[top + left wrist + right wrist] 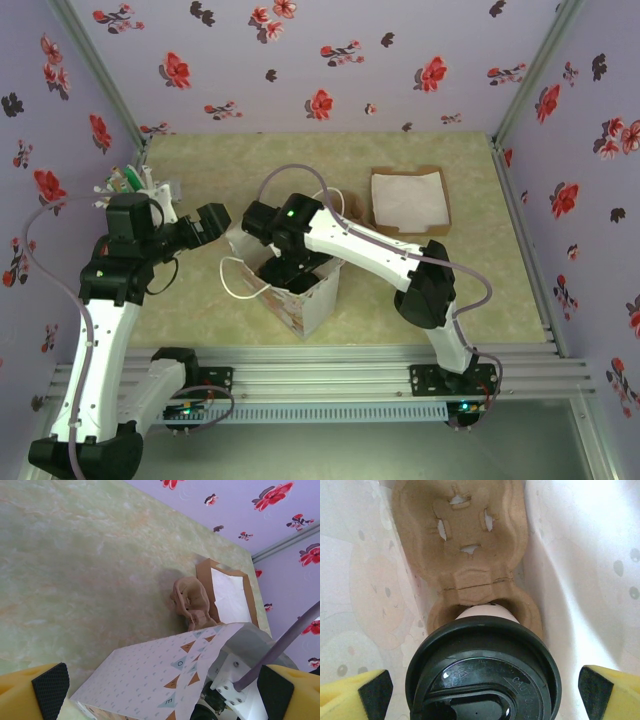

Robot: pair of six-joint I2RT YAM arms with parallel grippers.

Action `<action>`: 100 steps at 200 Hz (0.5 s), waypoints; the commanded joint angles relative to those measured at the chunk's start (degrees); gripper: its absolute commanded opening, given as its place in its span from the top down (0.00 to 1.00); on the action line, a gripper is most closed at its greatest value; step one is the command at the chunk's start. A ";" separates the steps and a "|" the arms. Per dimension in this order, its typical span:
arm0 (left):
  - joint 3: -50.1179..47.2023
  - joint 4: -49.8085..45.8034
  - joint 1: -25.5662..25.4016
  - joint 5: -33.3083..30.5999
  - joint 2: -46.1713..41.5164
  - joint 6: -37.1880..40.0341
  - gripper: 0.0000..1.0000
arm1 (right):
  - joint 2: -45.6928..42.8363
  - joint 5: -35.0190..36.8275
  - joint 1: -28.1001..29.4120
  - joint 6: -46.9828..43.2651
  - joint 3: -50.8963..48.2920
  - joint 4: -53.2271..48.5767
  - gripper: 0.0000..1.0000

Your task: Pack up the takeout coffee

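Item, far left: left gripper (161, 692), held outside the paper bag (305, 300) on its left flank. Jaws spread wide, holding nothing; the bag's bunting-printed wall lies beneath them.

Item, mid-bench (500, 270): the paper bag, standing mouth up, its white cord handle (238, 283) looping out to the left.

Item, inside the bag: pulp cup carrier (465, 540) with two wells. The far well is empty. The near well holds the takeout coffee (482, 672), upright with its black lid on and a sliver of cream rim showing.

Item, over the bag mouth: right gripper (482, 692), reaching down inside. Jaws released, one pad on either side of the lid and each clear of it, so they grasp nothing.

Relation of note: the coffee sits directly below and between the right jaws. Its long axis is vertical, in line with their reach. The right arm is much the nearer, with the bag wall between the left arm and the cup. Judged from this, a straight lift along that axis looks safest for lid and bag sides alike.

Item, right of bag: cardboard tray (440, 180) lined with white paper.
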 commanded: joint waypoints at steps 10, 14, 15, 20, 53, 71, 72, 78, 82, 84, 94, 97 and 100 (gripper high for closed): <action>-0.15 0.72 0.38 0.43 -0.77 0.00 0.01 | -2.41 1.85 0.50 1.53 2.13 -1.95 0.02; -0.17 0.70 0.39 0.44 -0.87 0.07 0.01 | -2.45 1.85 0.54 1.53 2.15 -1.97 0.02; -0.14 0.65 0.39 0.41 -0.86 0.08 0.01 | -2.48 1.81 0.55 1.53 2.15 -1.94 0.02; -0.05 0.56 0.41 0.48 -0.96 0.26 0.01 | -2.54 1.85 0.51 1.47 2.29 -1.98 0.02; 0.57 0.63 0.39 0.74 -3.01 0.69 0.01 | -2.99 2.20 0.64 1.71 2.75 -1.95 0.01; 1.36 -0.21 0.39 1.05 -3.32 1.40 0.01 | -3.13 2.20 0.62 1.86 3.07 -2.06 0.01; 1.37 -0.24 0.39 1.07 -3.27 1.45 0.01 | -3.17 2.25 0.59 1.87 3.10 -2.03 0.01; 1.52 -0.44 0.40 1.43 -3.27 1.73 0.01 | -3.20 2.29 0.60 1.84 3.12 -2.00 0.01; 1.56 -0.51 0.46 1.59 -3.28 1.84 0.01 | -3.29 2.33 0.59 1.88 3.08 -1.99 0.01; 1.57 -0.53 0.41 1.68 -3.28 1.96 0.01 | -3.41 2.39 0.62 1.88 3.11 -1.97 0.01; 1.57 -0.87 0.39 2.13 -3.53 2.29 0.01 | -3.56 2.55 0.59 2.04 3.12 -1.93 0.01; 1.57 -0.98 0.39 2.21 -3.62 2.46 0.01 | -3.71 2.62 0.60 2.06 3.12 -1.95 0.01; 1.57 -1.17 0.39 2.22 -3.70 2.65 0.01 | -3.81 2.64 0.61 2.02 3.04 -1.99 0.01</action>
